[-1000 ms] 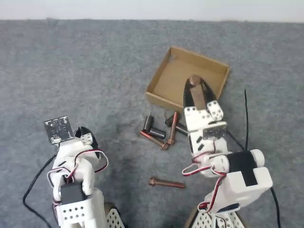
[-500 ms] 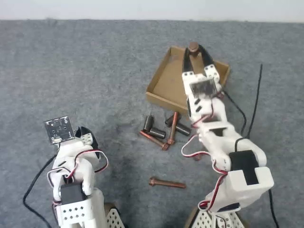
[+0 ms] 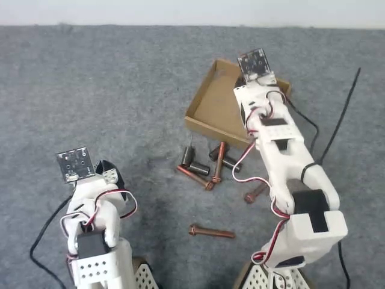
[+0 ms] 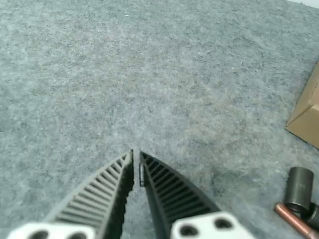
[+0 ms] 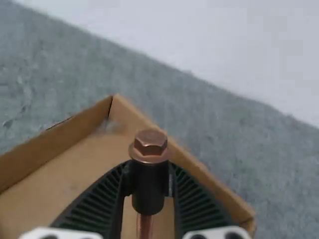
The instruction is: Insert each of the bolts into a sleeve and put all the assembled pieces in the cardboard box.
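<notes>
My right gripper (image 5: 148, 169) is shut on an assembled piece (image 5: 149, 188), a black sleeve with a copper bolt through it. The bolt's hex head pokes out above the fingers. It hangs over the far corner of the cardboard box (image 5: 60, 169). In the high view the right arm (image 3: 274, 129) stretches across the box (image 3: 207, 99). Loose bolts (image 3: 219, 161) (image 3: 210, 231) (image 3: 255, 192) and dark sleeves (image 3: 189, 156) (image 3: 200, 169) lie on the carpet in front of the box. My left gripper (image 4: 136, 155) is shut on nothing, low over bare carpet.
Grey carpet covers the whole floor, with open room left of the box and around the left arm (image 3: 96, 205). In the left wrist view, a sleeve (image 4: 300, 183), a bolt (image 4: 294, 219) and a box corner (image 4: 306, 112) show off to one side. A black cable (image 3: 337, 126) trails beside the right arm.
The right arm has carried the assembled piece forward, from the box's near side to over its far corner. The left arm has stayed still.
</notes>
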`<state>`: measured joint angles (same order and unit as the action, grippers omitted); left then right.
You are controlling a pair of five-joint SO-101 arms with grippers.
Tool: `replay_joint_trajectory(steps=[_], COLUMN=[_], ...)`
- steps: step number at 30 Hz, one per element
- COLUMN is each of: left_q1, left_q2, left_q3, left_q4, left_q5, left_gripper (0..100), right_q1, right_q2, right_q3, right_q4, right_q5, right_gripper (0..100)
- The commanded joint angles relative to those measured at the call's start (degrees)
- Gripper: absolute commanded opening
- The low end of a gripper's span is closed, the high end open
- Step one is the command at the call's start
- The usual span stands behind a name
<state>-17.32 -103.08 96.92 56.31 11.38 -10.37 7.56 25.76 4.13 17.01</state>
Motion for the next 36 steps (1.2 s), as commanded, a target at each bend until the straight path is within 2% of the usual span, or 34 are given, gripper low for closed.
replay_joint_trajectory(steps=[1, 6, 17, 23, 29, 33, 36], left_q1=[-0.2, -0.2, -0.3, -0.3, -0.3, -0.3, -0.3], left_q2=[-1.1, -1.1, -1.1, -1.1, -1.1, -1.1, -1.1], left_q3=[-0.4, -0.4, -0.4, -0.4, -0.4, -0.4, -0.4], left_q4=[-0.8, -0.8, -0.7, -0.7, -0.7, -0.7, -0.7], left_q5=[-0.7, -0.7, -0.7, -0.7, -0.7, -0.7, -0.7], left_gripper=[2, 2, 2, 2, 2, 2, 2], right_q1=[0.7, 0.9, 4.4, 4.1, 4.4, 4.4, 4.1], right_q2=[-1.4, 2.7, 20.7, 25.6, 26.9, 25.3, 21.2], right_q3=[-9.1, -17.5, -47.5, -58.7, -61.4, -62.9, -64.5], right_q4=[11.8, 27.3, 56.8, 69.3, 75.4, 80.2, 86.5], right_q5=[-0.1, -12.0, -24.4, -24.9, -24.4, -24.3, -20.0], right_gripper=[0.6, 0.9, 1.0, 1.9, 16.5, 11.0, 2.8])
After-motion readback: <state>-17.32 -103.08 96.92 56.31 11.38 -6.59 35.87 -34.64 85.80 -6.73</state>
